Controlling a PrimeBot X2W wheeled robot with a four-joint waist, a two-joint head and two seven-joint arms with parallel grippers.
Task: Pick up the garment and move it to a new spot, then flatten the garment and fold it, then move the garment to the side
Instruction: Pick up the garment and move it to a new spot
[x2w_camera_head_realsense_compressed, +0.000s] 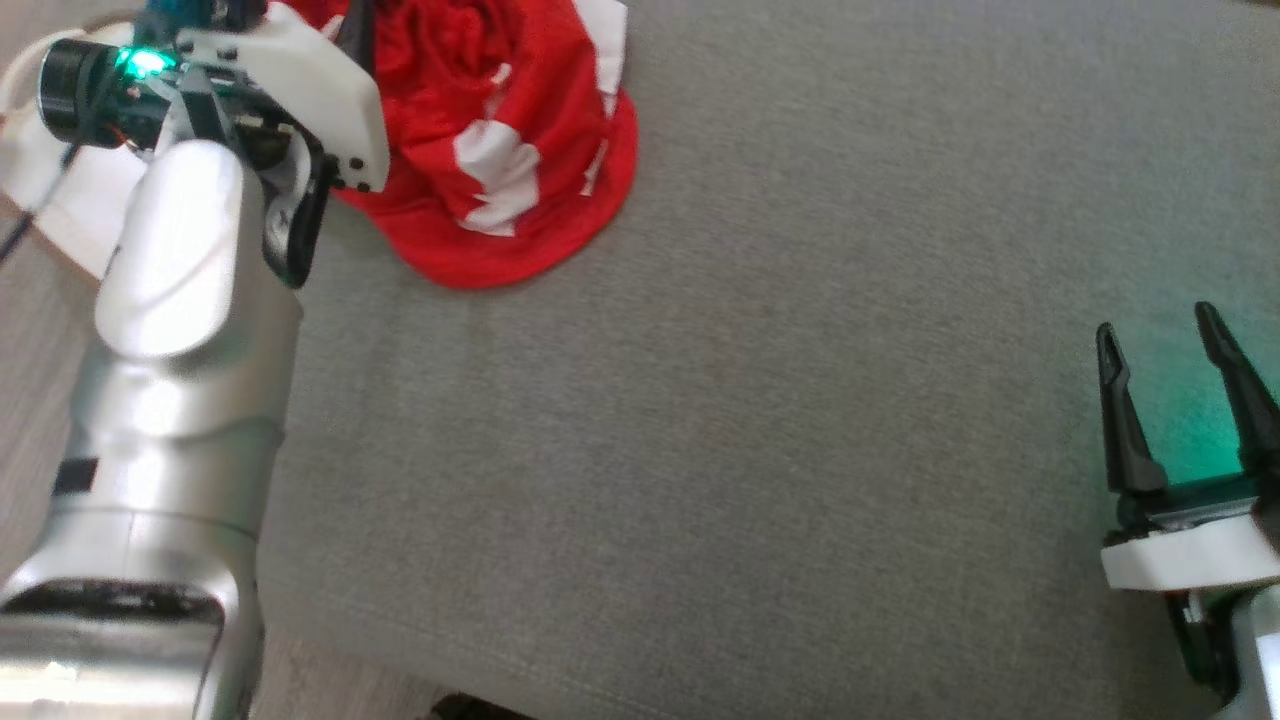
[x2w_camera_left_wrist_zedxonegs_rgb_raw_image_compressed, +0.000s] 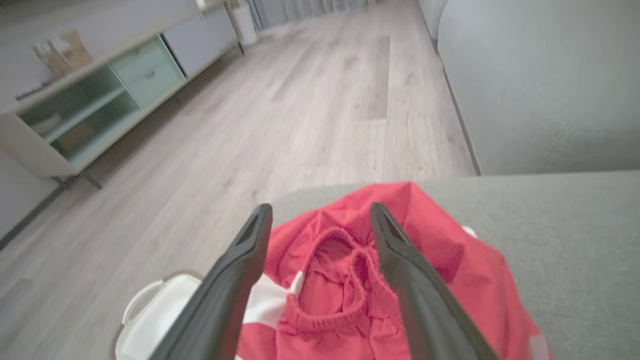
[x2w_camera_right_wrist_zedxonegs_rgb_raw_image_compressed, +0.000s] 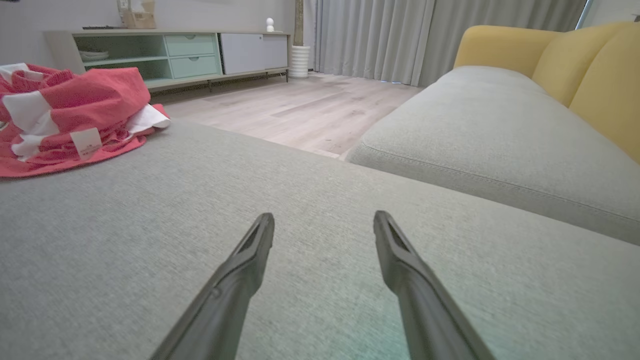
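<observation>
Support surface: a grey fabric cushion (x2w_camera_head_realsense_compressed: 760, 420), broad and flat, with an even weave. One item lies directly on it: a red and white garment (x2w_camera_head_realsense_compressed: 510, 140), crumpled in a heap at the far left corner, its lower edge spread flat against the fabric.

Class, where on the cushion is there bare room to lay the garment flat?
Bare: the stretch of cushion between the garment and the right gripper. Crowded: the far left corner, where the left gripper hangs over the bunched garment.

Home living room, yellow-backed sofa (x2w_camera_right_wrist_zedxonegs_rgb_raw_image_compressed: 550, 60), media sideboard (x2w_camera_right_wrist_zedxonegs_rgb_raw_image_compressed: 175, 52), curtains (x2w_camera_right_wrist_zedxonegs_rgb_raw_image_compressed: 380, 35), wood floor (x2w_camera_right_wrist_zedxonegs_rgb_raw_image_compressed: 300, 110)
</observation>
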